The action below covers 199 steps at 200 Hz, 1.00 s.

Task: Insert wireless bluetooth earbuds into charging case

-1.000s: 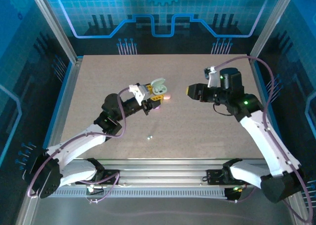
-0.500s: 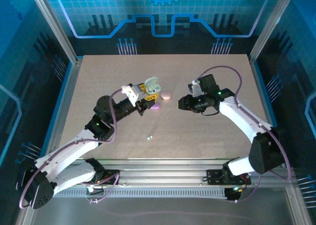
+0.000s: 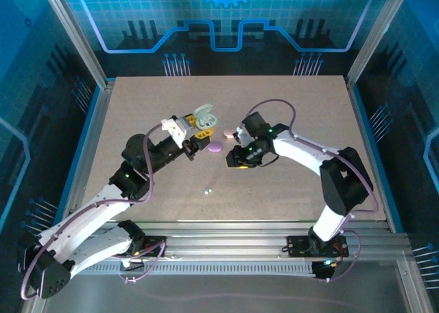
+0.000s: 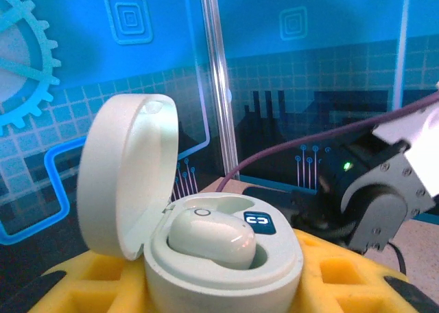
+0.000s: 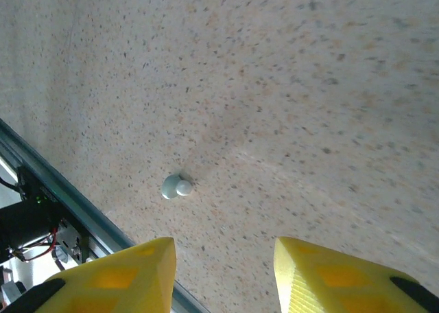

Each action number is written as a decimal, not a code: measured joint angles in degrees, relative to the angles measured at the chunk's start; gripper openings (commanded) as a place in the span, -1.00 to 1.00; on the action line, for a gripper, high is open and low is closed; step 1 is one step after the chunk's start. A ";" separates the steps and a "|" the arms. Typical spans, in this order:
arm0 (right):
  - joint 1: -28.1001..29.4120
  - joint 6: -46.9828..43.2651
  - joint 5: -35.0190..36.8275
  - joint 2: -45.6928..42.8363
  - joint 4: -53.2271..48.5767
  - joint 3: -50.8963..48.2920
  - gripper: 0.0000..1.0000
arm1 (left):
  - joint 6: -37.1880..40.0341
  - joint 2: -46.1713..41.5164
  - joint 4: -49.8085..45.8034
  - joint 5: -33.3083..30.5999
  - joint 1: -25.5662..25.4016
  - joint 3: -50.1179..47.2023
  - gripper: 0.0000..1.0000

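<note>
My left gripper is shut on the pale mint-white charging case, held above the table with its lid open. In the left wrist view the case sits between the yellow fingers, and one white earbud lies seated in it beside an empty socket. A second pale earbud lies loose on the table towards the near edge. My right gripper hangs open to the upper right of it. Its wrist view shows that earbud ahead of the left yellow fingertip, with nothing between the fingers.
A purple oval case and a pink oval case lie on the speckled table between the two grippers. The metal rail at the table's near edge runs in front of the loose earbud.
My right arm has swung left and down across the table to just right of the purple case. My left gripper has drifted slightly left with the open case.
</note>
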 measured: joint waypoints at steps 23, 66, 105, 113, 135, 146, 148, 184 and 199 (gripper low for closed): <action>3.10 -0.46 -0.37 4.61 -0.48 2.89 -0.15 | 0.11 -1.09 -1.03 -0.42 0.00 0.57 -0.28; 9.25 -2.12 0.63 12.48 -3.28 9.70 -0.13 | 0.24 -2.12 -1.99 -0.81 0.00 0.61 -0.28; 13.00 -4.96 2.86 18.29 -7.63 17.46 -0.08 | 0.24 -2.25 -2.23 -0.81 0.00 0.61 -0.27; 13.57 -5.22 3.85 19.26 -8.41 18.93 -0.06 | 0.24 -2.25 -2.38 -0.81 0.00 0.61 -0.27; 15.52 -5.40 6.45 20.81 -10.56 21.16 0.01 | 0.24 -2.25 -2.45 -0.81 0.00 0.61 -0.27; 16.52 -5.81 7.39 21.29 -11.47 21.79 0.01 | 0.24 -2.25 -2.45 -0.81 0.00 0.61 -0.27; 16.70 -5.84 7.54 21.40 -11.61 21.90 0.01 | 0.24 -2.25 -2.45 -0.81 0.00 0.59 -0.27; 19.39 -8.17 11.76 25.20 -15.45 26.38 -0.01 | 0.24 -2.25 -2.45 -0.81 0.00 0.61 -0.27; 19.93 -9.09 13.57 26.32 -17.09 27.71 -0.03 | 0.24 -2.25 -2.45 -0.81 0.00 0.61 -0.27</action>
